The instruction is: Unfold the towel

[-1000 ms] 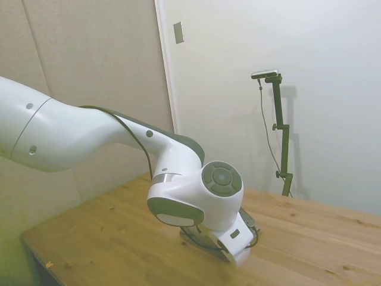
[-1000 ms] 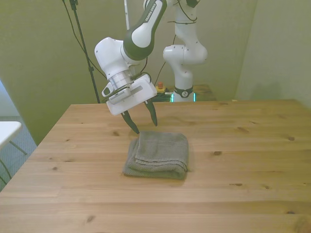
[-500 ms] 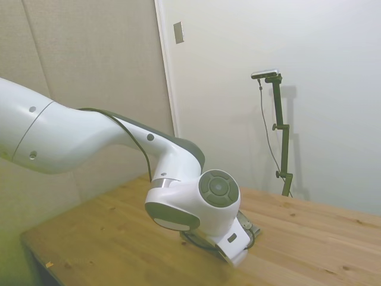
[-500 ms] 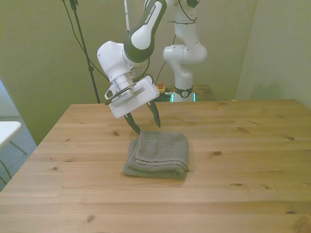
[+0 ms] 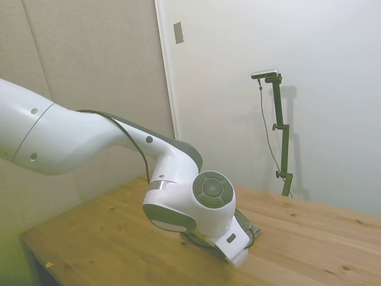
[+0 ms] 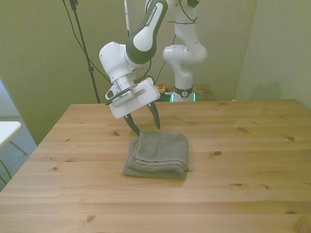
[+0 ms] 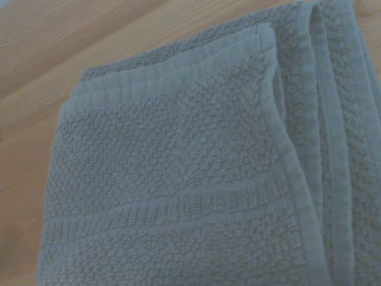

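I have the gripper (image 6: 146, 126) spread wide just above the far edge of the towel (image 6: 158, 154), which lies fully folded below it, nothing yet grasped.

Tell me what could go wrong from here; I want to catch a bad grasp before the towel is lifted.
1. The towel lies folded in several layers, its edges stacked close together in the wrist view. The open gripper, poised over the far corner at the front view's left, may pinch all the layers and lift the whole bundle instead of opening it.
2. The gripper comes in tilted, so a finger might push the corner along the table rather than slip under one layer.
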`<state>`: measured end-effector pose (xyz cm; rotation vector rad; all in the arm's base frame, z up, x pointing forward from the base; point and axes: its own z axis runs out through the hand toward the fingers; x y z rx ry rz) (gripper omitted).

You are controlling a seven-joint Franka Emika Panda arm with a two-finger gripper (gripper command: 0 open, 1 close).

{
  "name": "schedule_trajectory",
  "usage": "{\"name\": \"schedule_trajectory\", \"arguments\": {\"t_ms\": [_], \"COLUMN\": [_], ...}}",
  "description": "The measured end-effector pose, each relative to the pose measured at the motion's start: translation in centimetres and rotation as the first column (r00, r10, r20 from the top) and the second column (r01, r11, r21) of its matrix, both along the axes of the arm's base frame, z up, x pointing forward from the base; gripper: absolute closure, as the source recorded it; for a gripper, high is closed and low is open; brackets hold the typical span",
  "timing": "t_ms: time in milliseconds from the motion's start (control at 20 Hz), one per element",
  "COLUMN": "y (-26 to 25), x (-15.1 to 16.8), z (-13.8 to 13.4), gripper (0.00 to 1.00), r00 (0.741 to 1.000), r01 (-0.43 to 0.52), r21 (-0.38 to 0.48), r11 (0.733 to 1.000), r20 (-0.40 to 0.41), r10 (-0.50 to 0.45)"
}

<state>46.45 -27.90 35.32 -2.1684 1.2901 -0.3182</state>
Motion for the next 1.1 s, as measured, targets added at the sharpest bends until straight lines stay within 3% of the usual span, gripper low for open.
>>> {"name": "schedule_trajectory", "arguments": {"t_ms": [100,150,1100], "y": [-0.21,-0.24,0.73], "x": [0.0,0.02,0.52], "z": [0.08,0.1,-0.4], "gripper": [0.0,1.0,1.0], "r00": [1.0,1.0,1.0], "r01": [0.01,0.013,0.009], "r21": [-0.012,-0.014,-0.037], "r11": [1.0,1.0,0.999], "r20": [0.005,0.008,0.01], "r10": [-0.01,-0.013,-0.009]}}
